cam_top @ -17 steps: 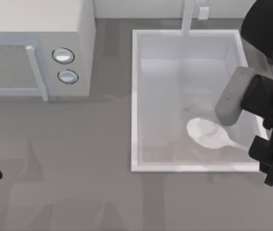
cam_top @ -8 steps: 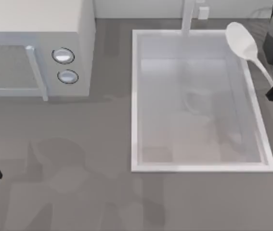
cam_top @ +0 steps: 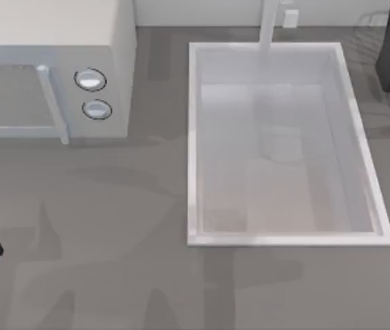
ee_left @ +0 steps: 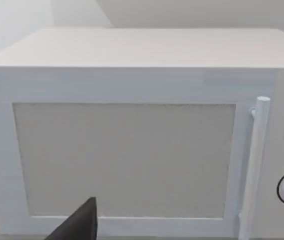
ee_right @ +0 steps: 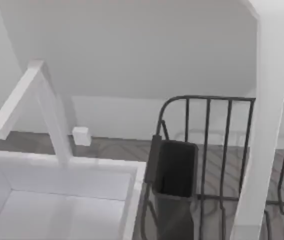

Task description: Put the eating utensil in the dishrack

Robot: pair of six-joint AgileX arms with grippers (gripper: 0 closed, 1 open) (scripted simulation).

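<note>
Showing partly at the table's right edge, dishrack (ee_right: pixel 217 165) beside sink (cam_top: pixel 193 137).

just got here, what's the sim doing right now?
The right arm is over at the dishrack, at the top view's right edge beside the sink basin. In the right wrist view a long white bar, probably the spoon's handle, crosses in front of the rack's wires. The left arm sits parked at the left edge, facing the microwave.
</note>
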